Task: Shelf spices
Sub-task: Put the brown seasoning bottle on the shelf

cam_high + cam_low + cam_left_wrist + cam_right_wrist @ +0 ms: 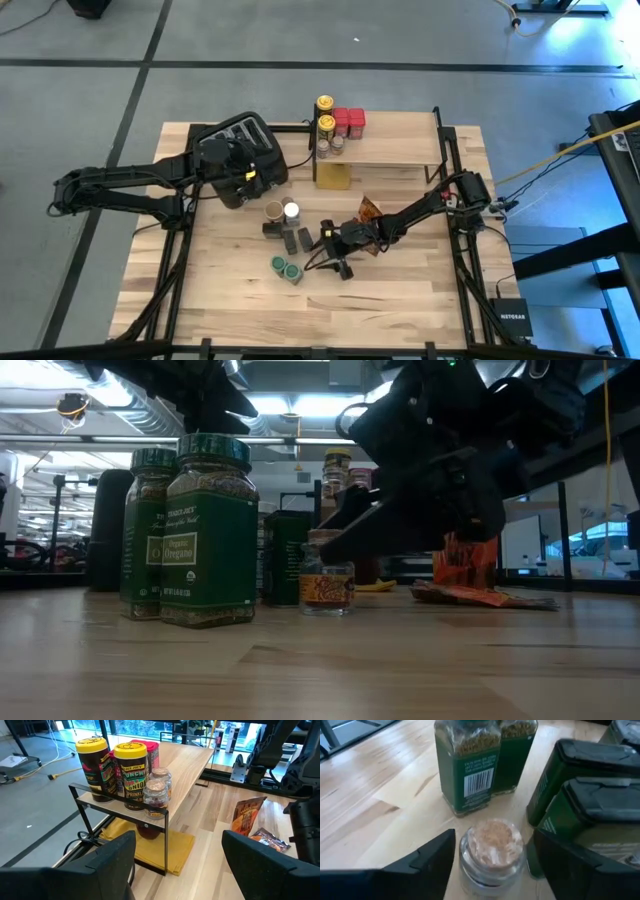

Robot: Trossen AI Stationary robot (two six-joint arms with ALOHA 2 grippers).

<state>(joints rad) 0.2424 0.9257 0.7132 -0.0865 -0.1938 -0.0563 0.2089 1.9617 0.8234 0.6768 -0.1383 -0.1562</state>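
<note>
The step in hand is the pick of another spice from the desk (420, 290). The right gripper (492, 857) is low over the group of jars in the lower middle of the high view, and its fingers (425, 860) stand apart on both sides of a small glass jar (491, 851), not yet clamped on it. This jar has a pale brown cork stopper under clear wrap. Just beside it are two green jars (470, 765) filled with dried green herbs, and two dark green tins (585, 815) whose content is hidden.

The next move, as I judge, calls for closing the fingers on the small jar, then lifting it straight so the near tins are not pushed.

The shelf (385, 150), in the upper middle of the high view, already carries two yellow-lid jars (131, 775), red tins (349, 122) and two small glass jars (156, 796) at its left end; the rest of the plank is free. Foil packets (247, 817) lie on the desk.

The left gripper (177, 865) waits near the toaster (245, 135), fingers wide apart and empty.
</note>
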